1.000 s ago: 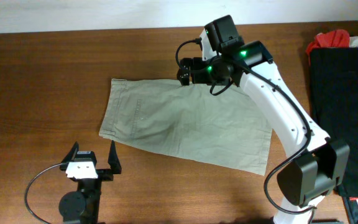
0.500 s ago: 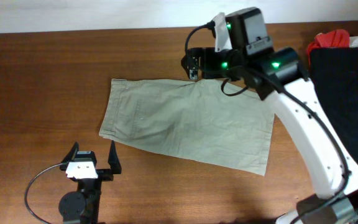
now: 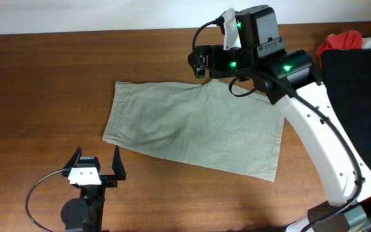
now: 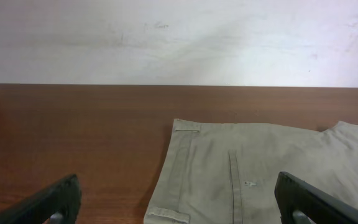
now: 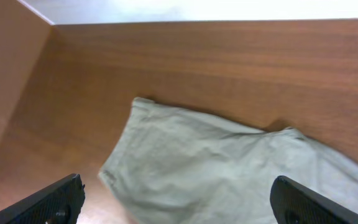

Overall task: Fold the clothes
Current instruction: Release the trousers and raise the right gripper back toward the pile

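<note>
Currently the clothes (image 3: pixel 192 132) lie flat at centre frame. The right gripper (image 3: pixel 197 64) hovers over their upper edge, fingers wide apart. The left gripper (image 3: pixel 96 156) sits lower left, likewise wide. Advise pinching the edge squarely and folding evenly.

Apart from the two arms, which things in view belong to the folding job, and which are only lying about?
Belongs to the job:
- the light khaki cotton shorts, spread flat on the brown wooden table

Only lying about:
- the black flat fabric item at the right edge
- the crumpled red cloth behind it
</note>
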`<state>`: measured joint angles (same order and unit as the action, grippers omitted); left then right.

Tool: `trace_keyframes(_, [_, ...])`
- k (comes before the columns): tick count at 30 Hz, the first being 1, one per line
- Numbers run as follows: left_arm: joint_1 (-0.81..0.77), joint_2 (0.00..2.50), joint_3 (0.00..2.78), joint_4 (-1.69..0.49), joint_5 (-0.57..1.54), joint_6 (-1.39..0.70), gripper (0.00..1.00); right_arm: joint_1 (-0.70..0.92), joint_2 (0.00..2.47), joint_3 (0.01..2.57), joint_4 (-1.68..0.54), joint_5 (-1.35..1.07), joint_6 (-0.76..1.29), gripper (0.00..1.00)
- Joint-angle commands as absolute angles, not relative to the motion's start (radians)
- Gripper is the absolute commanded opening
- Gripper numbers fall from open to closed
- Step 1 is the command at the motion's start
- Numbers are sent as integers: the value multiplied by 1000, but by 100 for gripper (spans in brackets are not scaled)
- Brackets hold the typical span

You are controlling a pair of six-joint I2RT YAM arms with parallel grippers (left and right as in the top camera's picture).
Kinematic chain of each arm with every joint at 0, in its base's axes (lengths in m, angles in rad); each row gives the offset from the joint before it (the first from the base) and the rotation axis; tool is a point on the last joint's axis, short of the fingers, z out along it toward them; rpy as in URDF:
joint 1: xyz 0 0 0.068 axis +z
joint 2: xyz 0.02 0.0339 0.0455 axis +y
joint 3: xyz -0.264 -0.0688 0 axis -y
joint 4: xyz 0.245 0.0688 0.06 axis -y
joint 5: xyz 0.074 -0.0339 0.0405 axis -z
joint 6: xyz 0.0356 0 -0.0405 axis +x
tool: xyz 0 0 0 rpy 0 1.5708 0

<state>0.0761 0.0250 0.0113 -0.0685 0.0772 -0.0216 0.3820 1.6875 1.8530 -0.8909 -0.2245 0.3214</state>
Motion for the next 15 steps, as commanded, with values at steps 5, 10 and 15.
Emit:
trace_keyframes(5, [81, 20, 9, -76, 81, -7, 99, 66, 1686, 1851, -1067, -10, 296, 99])
trace_keyframes(10, [81, 20, 9, -75, 81, -7, 99, -105, 1695, 1851, -1135, -14, 296, 99])
trace_keyframes(15, [81, 20, 10, 98, 356, -15, 99, -159, 1695, 1851, -1139, -14, 296, 98])
